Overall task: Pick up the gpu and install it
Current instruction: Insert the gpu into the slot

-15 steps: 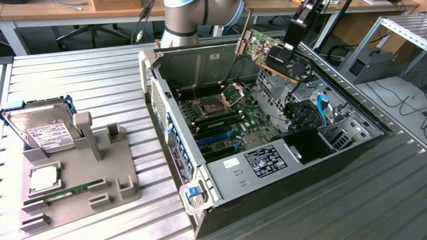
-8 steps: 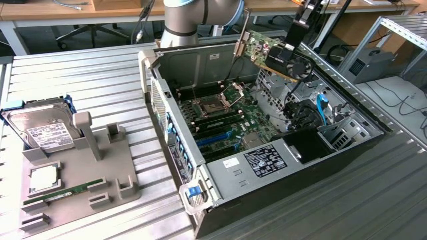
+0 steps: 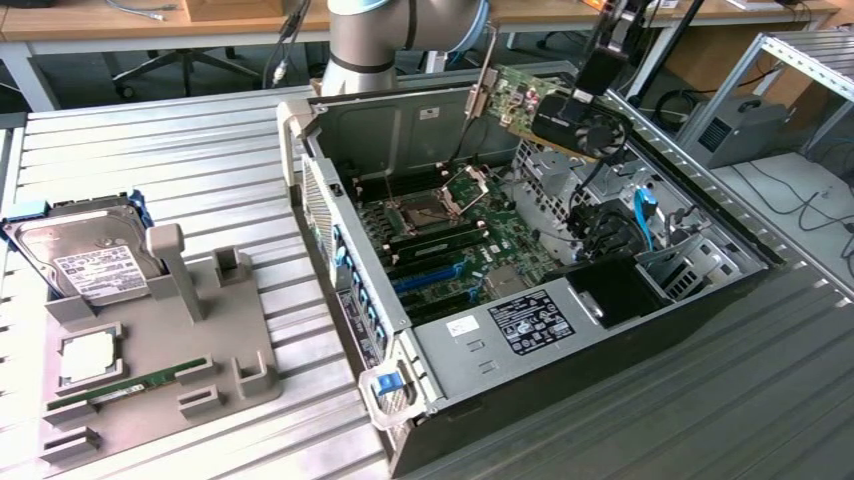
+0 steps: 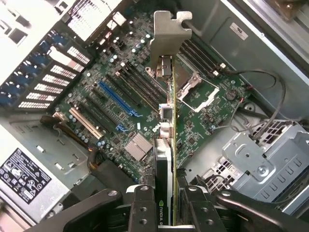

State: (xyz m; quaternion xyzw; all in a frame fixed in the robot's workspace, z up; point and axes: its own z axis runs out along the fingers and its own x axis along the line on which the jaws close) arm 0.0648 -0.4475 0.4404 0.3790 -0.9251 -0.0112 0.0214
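Hand [image 4: 167, 209] is grasping the gpu [image 4: 164, 159] at its cooler end and holding it edge-on above the open computer case [image 3: 587, 390]. The bracket [image 4: 169, 36] is pointing away from the hand, probably to align the card with the motherboard [image 4: 120, 96] slots.

The gpu [image 3: 554, 112] has a green board, a black cooler face and a silver bracket. The end effector [image 4: 168, 209] is black. The motherboard [image 4: 198, 121] is green with a bright blue slot [image 4: 116, 99]. The hard drive [image 3: 80, 262] is silver with a white label. The counter [image 3: 174, 140] is ribbed grey.
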